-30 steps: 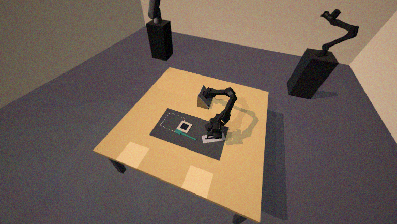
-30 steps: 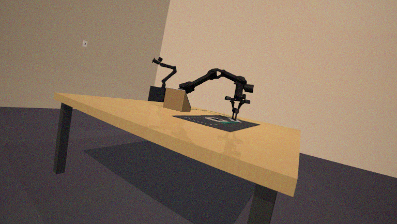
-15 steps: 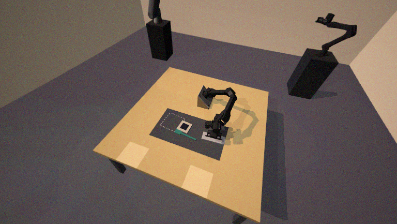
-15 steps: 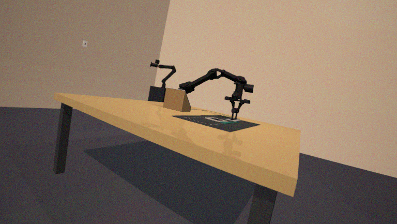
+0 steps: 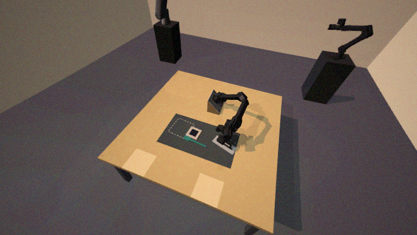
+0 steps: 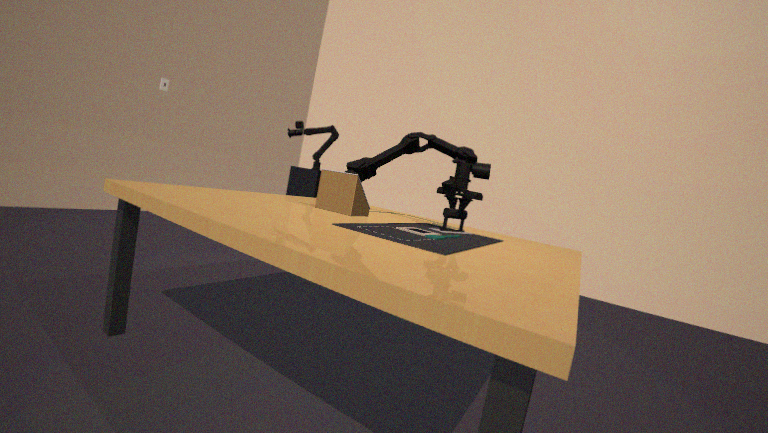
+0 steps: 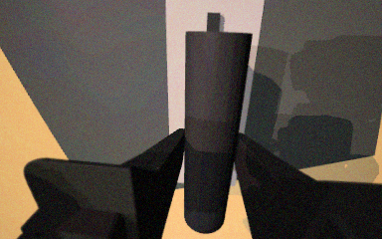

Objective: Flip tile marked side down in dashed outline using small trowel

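One gripper (image 5: 225, 145) (image 6: 453, 226) (image 7: 209, 136) gripping one dark handle (image 7: 215, 90), one tile (image 5: 198, 131), one teal tool (image 5: 196, 142) (image 6: 444, 236)

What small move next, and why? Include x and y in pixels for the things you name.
I'd probably ease the trowel (image 6: 454, 213) (image 7: 216, 90) toward the tile (image 5: 194, 132) (image 6: 417, 230), skirting the teal tool (image 5: 196, 142) (image 6: 444, 236): the trowel is gripped but apart from the tile, which lies marked side up, with the teal tool along one side.

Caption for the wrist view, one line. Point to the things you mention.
Gripper (image 5: 226, 139) (image 6: 454, 211) (image 7: 209, 136) shut on the dark handle of the trowel (image 5: 216, 140) (image 6: 455, 215) (image 7: 216, 90), pale plate beneath.
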Motion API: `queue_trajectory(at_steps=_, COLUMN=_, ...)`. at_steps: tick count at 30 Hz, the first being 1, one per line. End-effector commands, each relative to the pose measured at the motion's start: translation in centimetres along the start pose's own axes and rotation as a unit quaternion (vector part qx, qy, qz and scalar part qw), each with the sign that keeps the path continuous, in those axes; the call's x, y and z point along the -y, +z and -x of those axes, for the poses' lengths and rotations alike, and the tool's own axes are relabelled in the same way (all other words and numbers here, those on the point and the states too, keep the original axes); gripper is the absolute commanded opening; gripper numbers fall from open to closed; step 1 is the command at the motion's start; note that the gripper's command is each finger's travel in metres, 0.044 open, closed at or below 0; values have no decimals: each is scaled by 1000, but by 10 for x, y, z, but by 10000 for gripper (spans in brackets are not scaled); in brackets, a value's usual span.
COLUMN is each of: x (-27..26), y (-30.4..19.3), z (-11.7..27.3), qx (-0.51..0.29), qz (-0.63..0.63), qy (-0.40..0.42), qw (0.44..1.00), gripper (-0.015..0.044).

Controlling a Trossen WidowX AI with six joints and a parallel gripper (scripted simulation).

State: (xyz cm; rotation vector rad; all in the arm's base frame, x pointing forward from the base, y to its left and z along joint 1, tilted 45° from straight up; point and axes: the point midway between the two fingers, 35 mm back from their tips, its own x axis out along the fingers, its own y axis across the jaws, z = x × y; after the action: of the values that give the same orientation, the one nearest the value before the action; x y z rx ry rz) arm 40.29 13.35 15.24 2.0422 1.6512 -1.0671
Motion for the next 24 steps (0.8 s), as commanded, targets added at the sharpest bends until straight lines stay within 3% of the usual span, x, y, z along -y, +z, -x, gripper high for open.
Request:
queue_trajectory(at_steps=1, x=1, y=0, z=-1, qx=0, qz=-23, qy=-3, qw=1000, gripper=130)
queue_trajectory(at_steps=4, x=1, y=0, z=-1, qx=0, qz=-23, qy=-3, qw=1000, gripper=130)
queue_trajectory(at_steps=10, x=1, y=0, z=-1, qx=0, qz=-23, qy=-3, qw=1000, gripper=270)
queue_trajectory(at_steps=24, x=1, y=0, z=-1, qx=0, qz=-23, qy=-3, qw=1000, gripper=270)
